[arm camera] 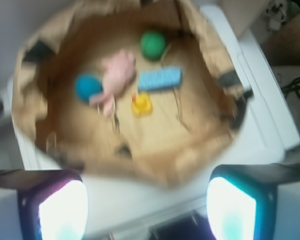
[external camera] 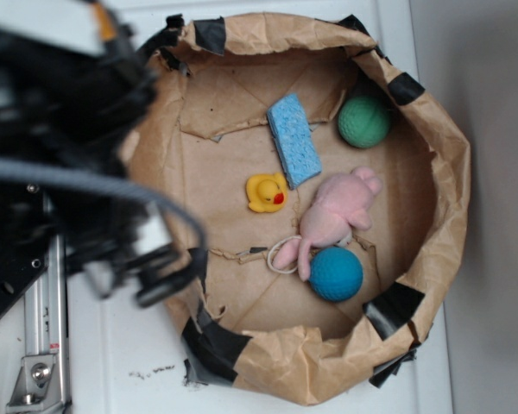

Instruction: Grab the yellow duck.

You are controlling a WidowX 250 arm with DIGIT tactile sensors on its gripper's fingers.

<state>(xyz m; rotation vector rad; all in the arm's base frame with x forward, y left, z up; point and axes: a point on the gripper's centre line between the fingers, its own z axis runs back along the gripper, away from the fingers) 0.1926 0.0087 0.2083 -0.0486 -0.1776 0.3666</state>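
Small shiny yellow rubber duck (external camera: 267, 191) sits in the brown paper bowl (external camera: 440, 172)
The jaws are spread wide, well apart from it, outside the rim

- The exterior view is evenly and softly lit, with the basin's contents sharp.
- The robot arm (external camera: 78, 147) at its left edge is a dark, out-of-focus smear.
- The paper wall (external camera: 432, 172) casts soft shade inside the basin.
- The wrist view is blurred throughout.
- The two finger pads (arm camera: 62, 210) glare white, overexposed.
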